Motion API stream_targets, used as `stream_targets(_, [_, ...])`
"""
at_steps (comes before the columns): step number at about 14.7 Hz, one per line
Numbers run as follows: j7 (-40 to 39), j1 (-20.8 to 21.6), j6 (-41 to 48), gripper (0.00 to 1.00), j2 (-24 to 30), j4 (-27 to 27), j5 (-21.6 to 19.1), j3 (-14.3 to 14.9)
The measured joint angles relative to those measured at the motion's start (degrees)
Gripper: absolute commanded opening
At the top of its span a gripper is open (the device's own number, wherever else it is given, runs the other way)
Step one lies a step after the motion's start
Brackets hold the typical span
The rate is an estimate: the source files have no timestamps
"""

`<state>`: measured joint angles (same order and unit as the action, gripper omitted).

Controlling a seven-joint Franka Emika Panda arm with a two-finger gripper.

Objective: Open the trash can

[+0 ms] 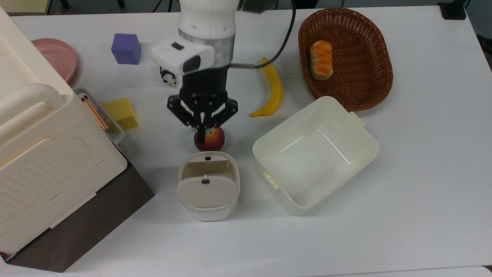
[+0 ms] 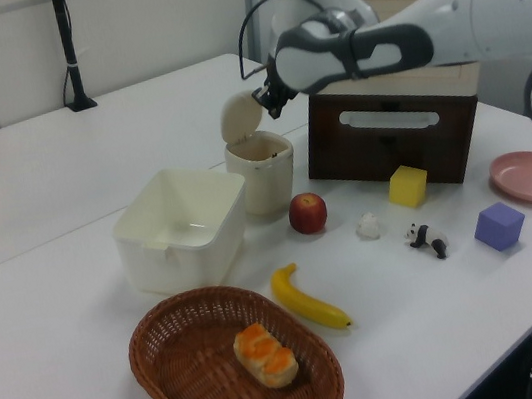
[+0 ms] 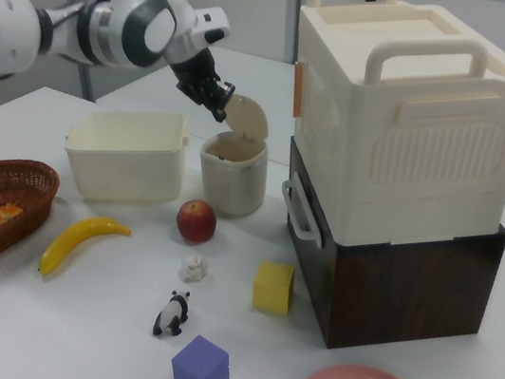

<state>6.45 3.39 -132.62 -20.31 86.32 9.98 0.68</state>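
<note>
The trash can (image 1: 209, 211) is a small cream-white bin standing between the big box and the tub. Its beige lid (image 1: 207, 191) is swung up on its hinge, so the inside shows. A tiny black button (image 1: 207, 157) sits on the rim. My gripper (image 1: 201, 132) is shut and holds nothing. In the top view it hangs over a red apple (image 1: 210, 141), just beyond the can's button side. In the left view the gripper (image 2: 266, 99) is level with the raised lid (image 2: 237, 119) and close beside it. The right view shows the gripper (image 3: 221, 106) next to the lid (image 3: 247, 118).
A lidless cream tub (image 1: 315, 154) stands at the can's right in the top view. A big ribbed cream box (image 1: 42, 154) on a brown base is at its left. A banana (image 1: 272, 89), a basket (image 1: 357, 77) with bread, a yellow block (image 1: 121, 112), a purple cube (image 1: 126, 48) and a panda (image 1: 167, 77) lie farther back.
</note>
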Motion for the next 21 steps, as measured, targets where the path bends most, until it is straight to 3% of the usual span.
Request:
stream_targets(1, [0.0,-0.05,2.99,0.03,1.38,-0.01,-1.35,0.0])
stream_targets(2, [0.0,-0.06,6.22,0.12,2.74,-0.02,-2.78,0.0])
stream_targets(3, [-0.01,-0.04,9.92,0.27,4.12,-0.02,-4.13,0.0])
stream_targets(4, [-0.03,0.03,13.81,0.33,5.36,0.0,-5.05,-0.03])
stream_targets(5, [-0.03,0.18,17.41,0.45,6.37,0.02,-5.52,-0.13])
stream_targets(7, [-0.03,0.75,25.73,1.0,8.29,0.07,-5.73,-0.37])
stream_targets(9, [-0.03,0.8,35.17,1.0,10.52,0.07,-5.74,-0.48])
stream_targets(11, [-0.03,0.74,38.77,1.0,12.31,0.22,-5.74,-0.48])
stream_targets(18, [-0.03,-1.59,36.92,1.0,17.38,0.98,-5.74,0.78])
stream_targets(21, [-0.03,-1.78,35.28,1.0,17.7,1.54,-8.22,1.66])
